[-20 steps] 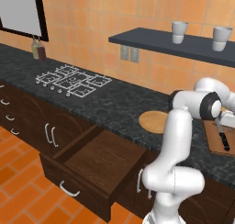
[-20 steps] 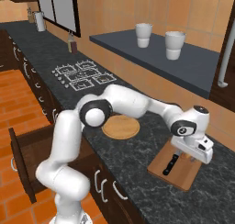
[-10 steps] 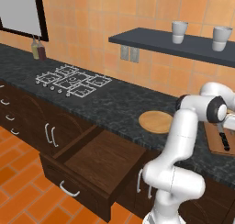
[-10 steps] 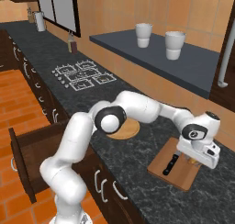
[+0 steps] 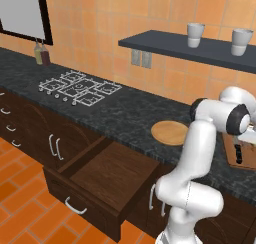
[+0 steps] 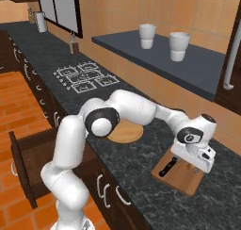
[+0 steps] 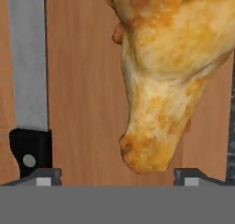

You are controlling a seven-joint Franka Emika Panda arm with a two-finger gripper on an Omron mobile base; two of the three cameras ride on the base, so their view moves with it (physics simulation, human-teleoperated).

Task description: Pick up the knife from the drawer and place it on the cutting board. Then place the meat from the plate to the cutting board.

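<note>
My gripper (image 7: 117, 177) is open and points down at the cutting board (image 7: 87, 81), its two fingertips (image 7: 41, 177) spread wide. The meat (image 7: 170, 71), a golden-brown chunk, lies on the board between them, nearer the right tip. The knife (image 7: 30, 81) lies on the board beside it, grey blade up and black handle by the left tip. In the right base view the hand hovers low over the board (image 6: 181, 177), with the knife (image 6: 167, 167) along its left edge. The round plate (image 5: 170, 133) is bare. The drawer (image 5: 107, 175) stands pulled out.
The open drawer (image 6: 28, 158) juts into the floor space left of the base. A stove grate (image 5: 80, 88) lies far left on the dark counter. A wall shelf (image 6: 164, 59) carrying two cups hangs above the board. Bottles (image 5: 41, 54) stand at the far wall.
The jaws have spread wide apart over the board. The arm's elbow has swung towards the plate, and the hand has stayed above the cutting board.
</note>
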